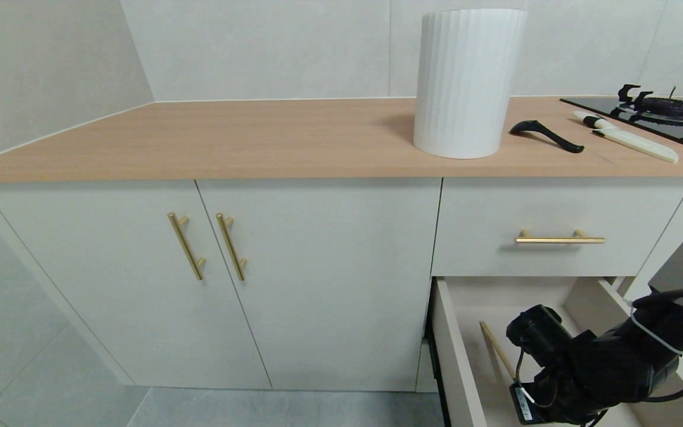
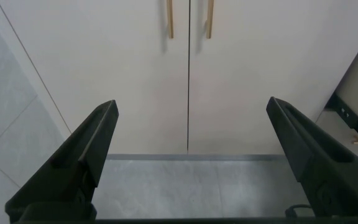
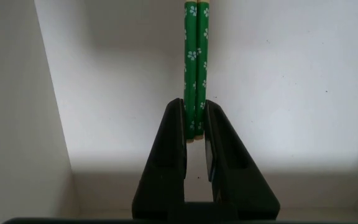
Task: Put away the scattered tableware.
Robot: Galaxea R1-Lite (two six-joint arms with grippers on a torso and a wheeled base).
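green chopsticks (image 3: 196, 50) sit pinched by one end in the right gripper (image 3: 195, 115), low inside the open drawer (image 1: 456, 356), apparently for laying flat; left gripper (image 2: 191, 109) hangs spread, idle, facing cabinet doors (image 2: 260, 74).

Big white ribbed canister (image 1: 466, 83) sits on the wood desk (image 1: 229, 139), with a black gas stove (image 1: 661, 110) off at the right end. Below are two cabinet doors (image 1: 318, 279) with gold handles (image 1: 185, 246), then grey floor tiles (image 1: 258, 409).

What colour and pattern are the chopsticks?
The chopsticks are green with small white flowers; the right wrist view shows it best.
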